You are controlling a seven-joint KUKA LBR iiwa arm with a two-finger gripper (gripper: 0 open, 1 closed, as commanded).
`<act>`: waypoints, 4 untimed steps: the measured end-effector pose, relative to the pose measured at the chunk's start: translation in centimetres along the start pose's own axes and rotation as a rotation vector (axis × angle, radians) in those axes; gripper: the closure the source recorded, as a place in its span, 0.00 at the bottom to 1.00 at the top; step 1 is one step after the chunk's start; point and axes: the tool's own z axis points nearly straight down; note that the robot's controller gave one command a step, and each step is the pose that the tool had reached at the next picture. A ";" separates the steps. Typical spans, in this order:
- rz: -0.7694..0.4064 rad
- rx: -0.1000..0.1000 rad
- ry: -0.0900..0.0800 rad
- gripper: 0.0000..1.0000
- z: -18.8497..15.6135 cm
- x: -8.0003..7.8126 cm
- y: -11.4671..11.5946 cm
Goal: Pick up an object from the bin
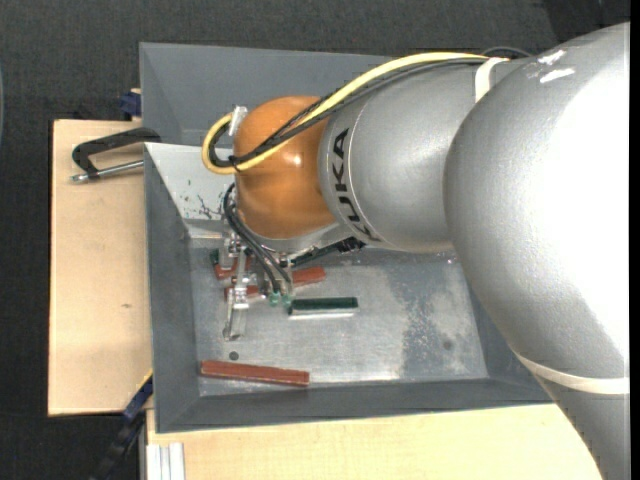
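End effector (237, 313) low in bin (300, 63), left part, just beside dark green stick (322, 308); open or clenched: cannot tell.

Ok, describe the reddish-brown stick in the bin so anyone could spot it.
Look in the grey metal bin, by its lower wall in the view. The reddish-brown stick lies flat there, alone. It is longer than the dark green bar above it.
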 end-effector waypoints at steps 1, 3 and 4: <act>0.000 0.000 0.000 0.00 0.0 0.0 0.0; 0.040 0.002 0.000 0.00 1.9 1.4 -7.6; 0.171 -0.001 -0.005 0.00 4.2 -2.2 -8.9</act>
